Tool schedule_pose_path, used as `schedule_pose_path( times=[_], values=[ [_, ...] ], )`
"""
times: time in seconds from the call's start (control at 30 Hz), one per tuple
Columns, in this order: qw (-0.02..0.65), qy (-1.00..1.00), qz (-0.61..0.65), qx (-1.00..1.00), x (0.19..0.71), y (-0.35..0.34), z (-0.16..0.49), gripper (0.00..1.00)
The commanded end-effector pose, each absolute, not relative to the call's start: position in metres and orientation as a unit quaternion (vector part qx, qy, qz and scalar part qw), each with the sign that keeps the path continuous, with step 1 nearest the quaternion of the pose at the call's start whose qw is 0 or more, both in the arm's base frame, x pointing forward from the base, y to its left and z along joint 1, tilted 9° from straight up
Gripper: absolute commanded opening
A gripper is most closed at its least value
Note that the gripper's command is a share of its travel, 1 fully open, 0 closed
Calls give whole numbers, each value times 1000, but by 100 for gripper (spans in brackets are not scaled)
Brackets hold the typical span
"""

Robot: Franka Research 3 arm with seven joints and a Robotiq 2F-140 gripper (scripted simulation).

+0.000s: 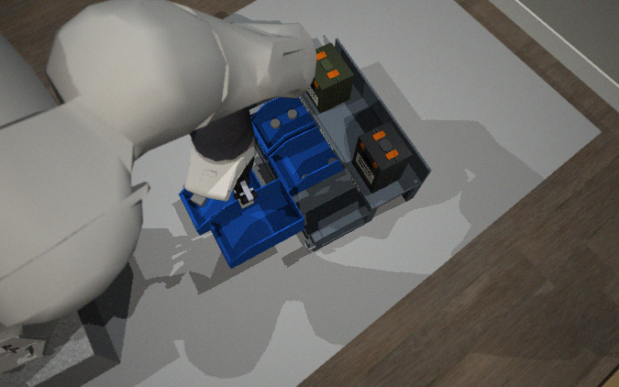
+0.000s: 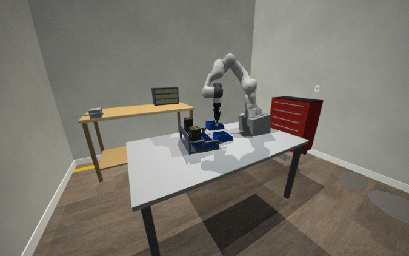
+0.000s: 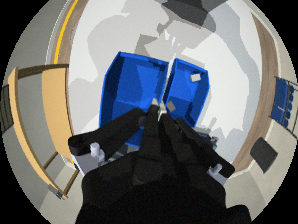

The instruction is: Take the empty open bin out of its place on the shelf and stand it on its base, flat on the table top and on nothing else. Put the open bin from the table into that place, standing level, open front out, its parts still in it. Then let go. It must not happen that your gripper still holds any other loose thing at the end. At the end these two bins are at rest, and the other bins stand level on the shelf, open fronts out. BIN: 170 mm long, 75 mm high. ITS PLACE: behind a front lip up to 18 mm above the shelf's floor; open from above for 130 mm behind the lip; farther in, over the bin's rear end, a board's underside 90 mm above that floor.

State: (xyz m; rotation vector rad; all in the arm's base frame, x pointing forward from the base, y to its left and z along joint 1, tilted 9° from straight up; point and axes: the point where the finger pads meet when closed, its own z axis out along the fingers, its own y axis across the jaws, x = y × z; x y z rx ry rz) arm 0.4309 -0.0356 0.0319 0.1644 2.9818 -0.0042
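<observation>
My gripper (image 1: 246, 202) (image 2: 217, 124) (image 3: 156, 105) is shut on a side wall of the empty blue open bin (image 1: 253, 236) (image 2: 211, 125) (image 3: 135, 75). The bin hangs in the air above the table, roughly level; its exact tilt is hard to tell. The blue bin with grey parts (image 1: 205, 216) (image 2: 222, 136) (image 3: 187, 87) stands on the table top, beside and below the held bin. The grey shelf (image 1: 345, 229) has a bare place behind its front lip. Two other blue bins, one (image 1: 280, 136) and another (image 1: 302, 160), stand in the shelf beside that place, with round grey parts inside.
A dark green case (image 1: 335, 83) (image 2: 194, 133) and a black case (image 1: 383, 159) (image 2: 188, 123) stand on the shelf's upper board, behind the bins. The robot's pedestal (image 2: 254, 125) stands at one table end. A wooden bench (image 2: 120, 111) and a red cabinet (image 2: 294, 117) are farther off.
</observation>
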Motion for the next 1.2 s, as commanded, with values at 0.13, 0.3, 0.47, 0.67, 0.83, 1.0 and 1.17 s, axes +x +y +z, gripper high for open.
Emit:
schedule_pose_path(
  times=[0.13, 0.3, 0.47, 0.67, 0.83, 1.0, 1.17],
  values=[
    [76, 996, -3, 55, 429, -20, 32, 0],
    [76, 996, -2, 56, 429, 7, 32, 0],
    [76, 996, -2, 56, 429, 43, 31, 0],
    [76, 996, -2, 56, 429, 77, 31, 0],
    [76, 996, -2, 56, 428, 122, 31, 0],
    [76, 996, -2, 56, 428, 164, 30, 0],
    [76, 996, -2, 56, 428, 186, 30, 0]
  ],
)
